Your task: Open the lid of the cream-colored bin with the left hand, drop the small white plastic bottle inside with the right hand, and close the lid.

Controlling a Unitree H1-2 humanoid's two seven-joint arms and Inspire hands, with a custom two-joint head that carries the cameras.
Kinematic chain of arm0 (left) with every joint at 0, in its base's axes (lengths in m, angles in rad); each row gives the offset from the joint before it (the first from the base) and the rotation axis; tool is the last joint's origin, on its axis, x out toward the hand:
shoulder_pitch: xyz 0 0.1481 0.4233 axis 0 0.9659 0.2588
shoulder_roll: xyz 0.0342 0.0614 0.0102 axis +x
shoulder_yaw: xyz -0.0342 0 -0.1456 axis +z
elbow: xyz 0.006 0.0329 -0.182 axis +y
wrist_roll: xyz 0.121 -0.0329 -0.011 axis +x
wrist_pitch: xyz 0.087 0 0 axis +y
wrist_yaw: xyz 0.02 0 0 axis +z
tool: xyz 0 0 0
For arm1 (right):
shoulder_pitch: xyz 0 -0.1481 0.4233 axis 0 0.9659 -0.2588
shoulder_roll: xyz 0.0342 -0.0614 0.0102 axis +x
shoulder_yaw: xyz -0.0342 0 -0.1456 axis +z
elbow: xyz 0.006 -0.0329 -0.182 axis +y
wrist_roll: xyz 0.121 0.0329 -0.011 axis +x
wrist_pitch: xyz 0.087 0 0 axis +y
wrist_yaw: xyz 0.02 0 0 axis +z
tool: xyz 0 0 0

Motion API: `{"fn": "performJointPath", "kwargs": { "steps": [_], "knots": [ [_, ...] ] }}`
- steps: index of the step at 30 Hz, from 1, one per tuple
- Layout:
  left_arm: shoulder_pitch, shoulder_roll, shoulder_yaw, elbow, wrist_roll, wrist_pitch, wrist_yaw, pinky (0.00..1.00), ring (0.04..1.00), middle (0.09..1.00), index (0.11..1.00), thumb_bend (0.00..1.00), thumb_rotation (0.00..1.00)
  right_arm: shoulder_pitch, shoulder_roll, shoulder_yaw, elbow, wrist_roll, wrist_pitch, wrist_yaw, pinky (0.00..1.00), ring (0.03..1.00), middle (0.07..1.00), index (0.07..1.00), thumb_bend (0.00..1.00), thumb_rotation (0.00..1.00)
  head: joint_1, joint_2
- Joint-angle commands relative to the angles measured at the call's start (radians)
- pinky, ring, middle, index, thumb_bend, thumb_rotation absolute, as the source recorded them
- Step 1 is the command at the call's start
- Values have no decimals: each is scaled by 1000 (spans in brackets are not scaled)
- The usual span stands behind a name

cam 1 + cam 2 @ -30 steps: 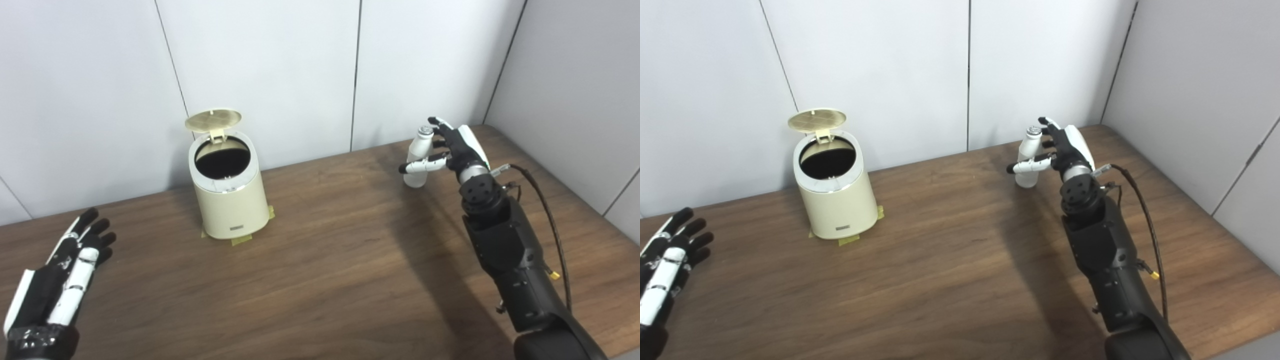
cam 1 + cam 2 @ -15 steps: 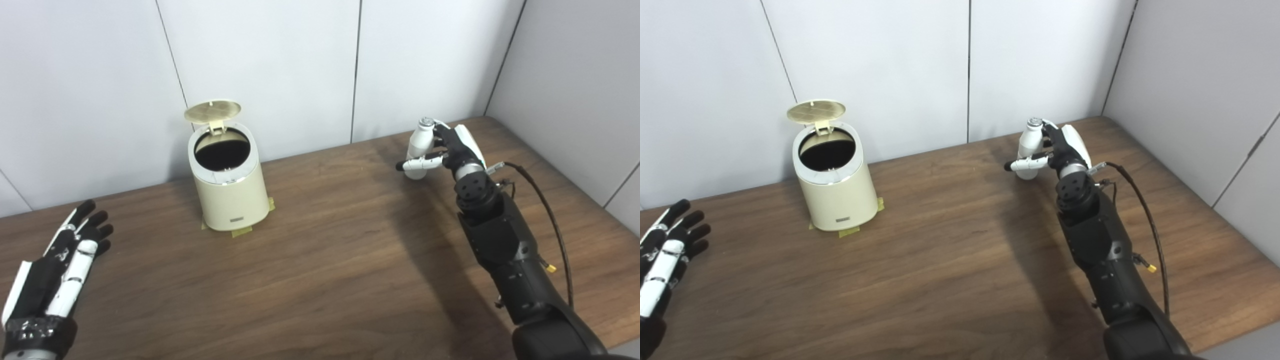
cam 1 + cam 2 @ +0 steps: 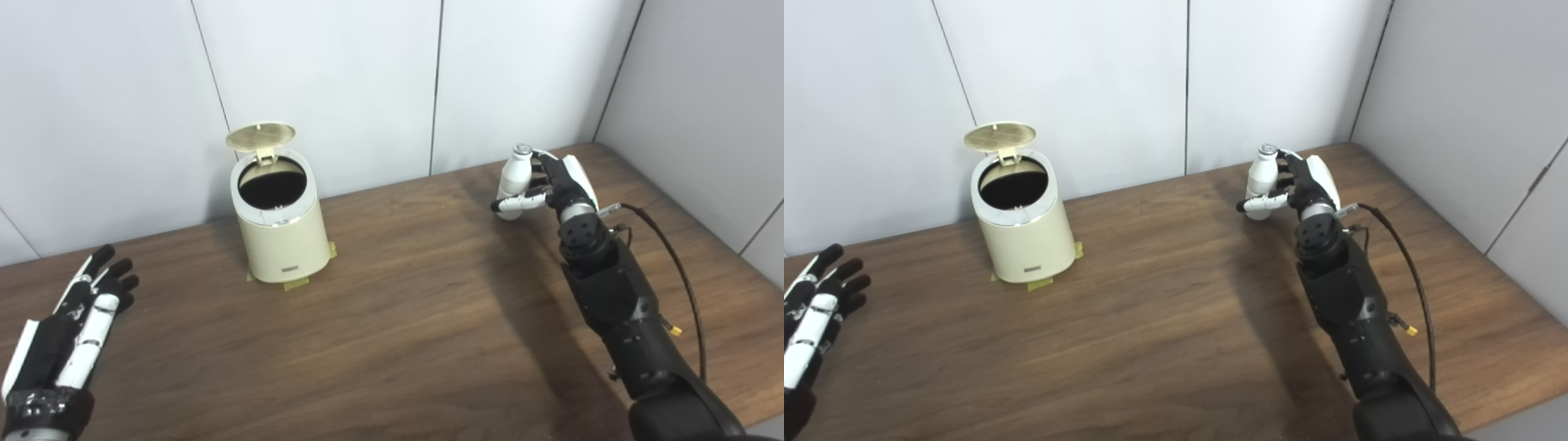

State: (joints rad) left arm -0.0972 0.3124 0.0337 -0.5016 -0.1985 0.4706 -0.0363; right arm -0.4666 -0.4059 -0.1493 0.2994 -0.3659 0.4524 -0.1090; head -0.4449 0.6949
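Right robot hand (image 3: 554, 184) at the far right of the table (image 3: 398, 331), fingers half open and closing on the small white bottle (image 3: 513, 179), thumb across its lower body; bottle upright, whether its base touches the table cannot be told. Left robot hand (image 3: 79, 321) flat and spread wide, holding nothing (the left eye view shows it down to the wrist; the right eye view cuts it at the frame edge). Cream bin (image 3: 278, 229) stands well apart from the bottle, lid (image 3: 260, 136) raised; its interior is dark, contents not discernible.
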Motion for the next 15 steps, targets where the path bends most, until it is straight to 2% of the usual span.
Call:
{"fn": "performJointPath", "kwargs": {
  "steps": [1,3,4,6,7,9,12,15],
  "knots": [
    [-32,19,7,-23,-3,-2,9,929,905,921,991,360,663,-31,-28,3,-14,-15,-52,-42,566,640,704,780,848,55,-4,1],
    [-30,17,8,-24,-8,-1,11,932,910,919,989,375,663,-30,-27,4,-11,-6,-61,-50,577,614,614,705,824,19,-4,1],
    [-30,15,10,-25,-13,-2,10,935,911,918,988,376,660,-30,-25,4,-13,-4,-61,-55,582,593,551,676,699,9,-4,1],
    [-29,15,9,-26,-17,-2,10,936,908,919,989,366,646,-31,-20,4,-15,-4,-59,-67,511,529,469,585,568,1,-4,1],
    [-28,16,9,-26,-19,-1,9,937,908,921,991,358,645,-33,-18,6,-14,-4,-57,-72,485,508,451,559,546,0,-4,1],
    [-30,20,7,-25,-22,-1,7,948,913,925,994,339,645,-37,-17,10,-10,-3,-53,-75,453,487,462,509,534,0,-5,5],
    [-26,29,-1,-27,-17,-1,3,959,915,923,993,339,647,-47,-26,29,16,-9,-54,-70,459,498,514,479,527,0,7,3],
    [-18,38,-15,-29,5,-1,4,976,908,904,983,352,655,-49,-27,45,20,-11,-60,-68,466,493,526,473,526,0,22,-14]
  ]
}}
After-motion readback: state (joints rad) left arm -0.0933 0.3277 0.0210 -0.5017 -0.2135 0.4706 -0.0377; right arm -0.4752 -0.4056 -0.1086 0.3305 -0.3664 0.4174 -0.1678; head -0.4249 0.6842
